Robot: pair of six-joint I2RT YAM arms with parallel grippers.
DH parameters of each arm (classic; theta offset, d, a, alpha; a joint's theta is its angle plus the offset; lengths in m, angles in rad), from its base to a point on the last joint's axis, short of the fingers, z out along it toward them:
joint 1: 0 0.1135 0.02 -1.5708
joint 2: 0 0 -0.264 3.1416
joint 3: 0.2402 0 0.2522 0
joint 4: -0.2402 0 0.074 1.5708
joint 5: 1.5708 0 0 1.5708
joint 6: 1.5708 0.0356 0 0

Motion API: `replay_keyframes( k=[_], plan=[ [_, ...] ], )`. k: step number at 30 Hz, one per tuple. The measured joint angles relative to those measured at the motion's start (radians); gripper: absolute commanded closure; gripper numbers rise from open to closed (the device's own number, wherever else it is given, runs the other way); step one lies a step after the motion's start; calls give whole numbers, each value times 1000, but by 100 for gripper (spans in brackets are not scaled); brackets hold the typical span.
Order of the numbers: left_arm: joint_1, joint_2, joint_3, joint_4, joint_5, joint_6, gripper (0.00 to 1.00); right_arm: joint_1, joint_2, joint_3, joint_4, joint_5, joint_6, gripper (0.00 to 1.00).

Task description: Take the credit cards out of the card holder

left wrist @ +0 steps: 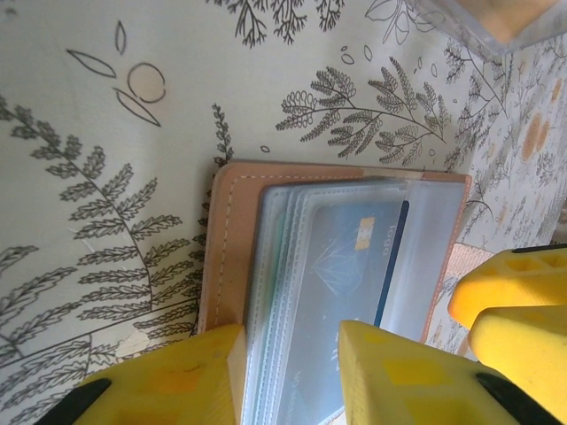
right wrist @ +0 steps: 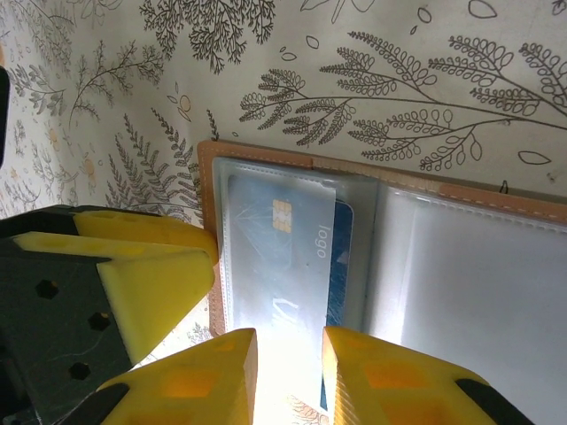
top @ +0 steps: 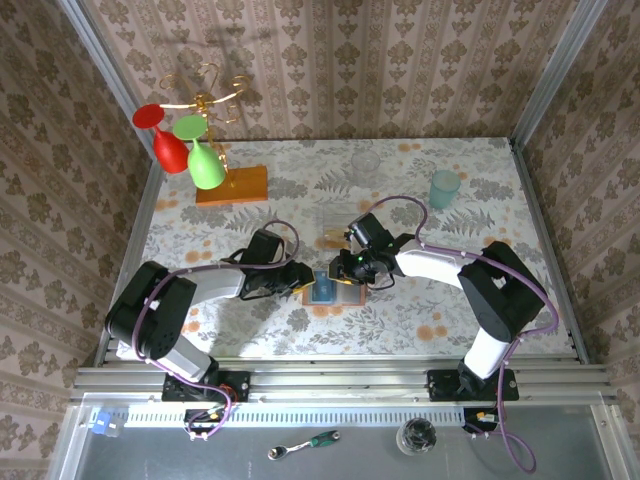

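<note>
Pinching clear sleeves (left wrist: pixel 430 239) of card holder (left wrist: pixel 232 266), right jaws closed, left jaws part open; blue credit card (right wrist: pixel 341 266) inside sleeve.

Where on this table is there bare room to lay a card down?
Bare table along the near edge, in front of the card holder; also between the teal cup and the right arm, and between the orange slab and the left arm. Crowded mid-table: left claw and right claw meet at the holder, clear box just behind.

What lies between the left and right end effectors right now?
The open card holder lies between the left end effector and right end effector in the top view; a blue card shows in its clear sleeve.
</note>
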Motion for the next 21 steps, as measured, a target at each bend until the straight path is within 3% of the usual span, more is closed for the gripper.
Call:
replay_keyframes(
  k=[10,21],
  plan=[
    [-19,0,47,-69,-18,24,73,0,2,0,3,-7,4,72],
    [-31,17,47,-103,-34,35,86,0,8,0,14,-16,7,76]
  ],
)
